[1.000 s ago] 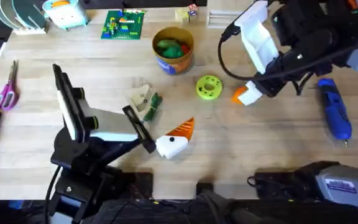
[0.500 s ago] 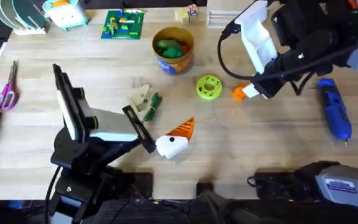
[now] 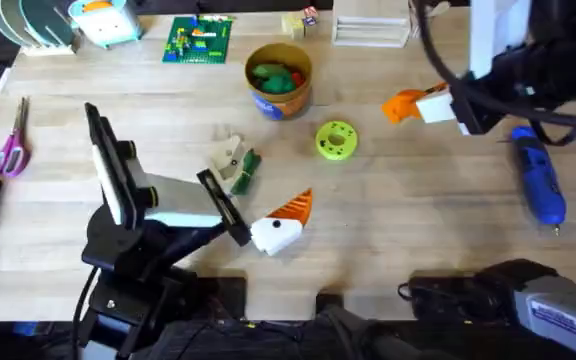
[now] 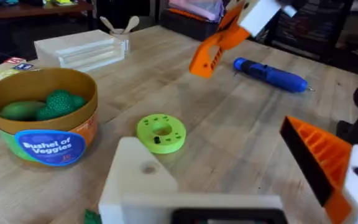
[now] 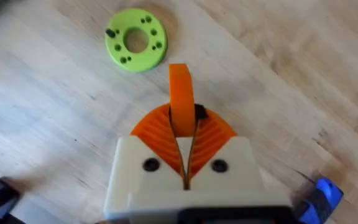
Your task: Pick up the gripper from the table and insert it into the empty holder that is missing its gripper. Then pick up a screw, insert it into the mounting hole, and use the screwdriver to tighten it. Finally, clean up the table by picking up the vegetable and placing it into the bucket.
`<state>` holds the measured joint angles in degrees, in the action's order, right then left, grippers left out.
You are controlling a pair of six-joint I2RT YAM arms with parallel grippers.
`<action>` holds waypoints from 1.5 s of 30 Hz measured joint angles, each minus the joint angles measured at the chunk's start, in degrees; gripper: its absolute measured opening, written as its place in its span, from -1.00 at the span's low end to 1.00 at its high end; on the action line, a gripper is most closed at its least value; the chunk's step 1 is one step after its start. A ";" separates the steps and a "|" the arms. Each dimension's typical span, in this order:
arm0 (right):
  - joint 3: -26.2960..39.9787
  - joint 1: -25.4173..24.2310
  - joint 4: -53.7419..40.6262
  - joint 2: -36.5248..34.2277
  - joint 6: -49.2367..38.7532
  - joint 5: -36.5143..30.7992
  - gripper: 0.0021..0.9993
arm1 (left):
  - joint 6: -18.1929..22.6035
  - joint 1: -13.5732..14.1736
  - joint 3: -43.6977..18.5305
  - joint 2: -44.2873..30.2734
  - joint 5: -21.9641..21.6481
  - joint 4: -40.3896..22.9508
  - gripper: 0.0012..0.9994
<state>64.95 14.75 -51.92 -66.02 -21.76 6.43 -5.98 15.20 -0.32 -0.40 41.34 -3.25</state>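
Note:
My right gripper [image 3: 420,105] hangs above the table's right half, shut on the orange wedge-shaped gripper [image 3: 400,106]. That wedge sticks out from between the ribbed orange pads [image 5: 211,138] with its tip pointing away [image 5: 179,93]. From the left wrist, the same gripper [image 4: 248,18] and wedge [image 4: 213,48] show high above the wood. My left gripper [image 3: 283,222] rests low near the table's middle front, open. One side of it is the bare white holder [image 4: 138,180], the other an orange-padded finger [image 4: 319,155]. The blue screwdriver [image 3: 538,175] lies at the right. A dark green vegetable [image 3: 249,167] lies left of centre. The bucket [image 3: 279,78] stands behind it.
A lime-green disc with holes [image 3: 336,140] lies between the bucket and my right gripper, with a small dark piece [image 5: 109,32] on it. A pale small part [image 3: 228,158] touches the vegetable. Scissors [image 3: 10,145] lie far left, and a clear box [image 3: 371,30] at the back.
My right gripper has risen off the table with the orange wedge and moved right and toward the back. The left arm has not moved.

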 joint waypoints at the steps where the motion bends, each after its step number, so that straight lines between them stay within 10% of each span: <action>1: -0.09 -0.79 0.22 1.32 1.02 1.94 -0.98 | -0.04 0.00 0.00 0.00 0.00 0.00 0.99; 10: -16.94 -6.16 25.20 -0.81 19.44 35.43 -0.98 | -0.09 0.00 0.00 0.00 0.00 0.00 0.99; 20: -18.88 1.48 35.26 -9.38 41.44 56.80 -0.98 | -0.09 0.00 0.00 0.00 0.00 0.00 0.98; 45: -18.88 7.96 52.22 -20.03 64.82 65.28 -0.98 | -0.10 0.00 0.00 0.00 0.00 0.00 0.99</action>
<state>46.06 22.71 0.30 -86.05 43.06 71.71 -6.08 15.20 -0.32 -0.40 41.34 -3.25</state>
